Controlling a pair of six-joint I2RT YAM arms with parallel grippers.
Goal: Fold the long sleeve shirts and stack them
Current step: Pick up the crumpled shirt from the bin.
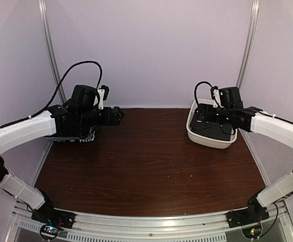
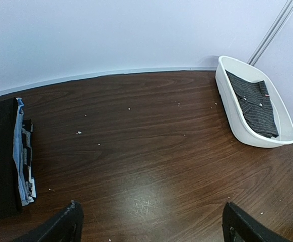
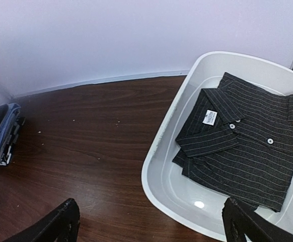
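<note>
The left pincer (image 2: 152, 225) and right pincer (image 3: 150, 220) gaped wide and empty. The pinstriped shirt (image 3: 242, 146) lay in the white tub (image 3: 159, 179), well apart from the folded stack (image 2: 3, 156) across the bench (image 2: 146, 146).

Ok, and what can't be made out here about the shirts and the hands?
- Folded stack: top view, left arm covers most of it; left wrist view, frame edge cuts it. Piece count unclear.
- Pinstriped shirt in the white tub: top view, right arm covers most; anything beneath is hidden.
- Collar label: print too small.
- Left hand, right hand: only fingertips show at the bottom edge.
</note>
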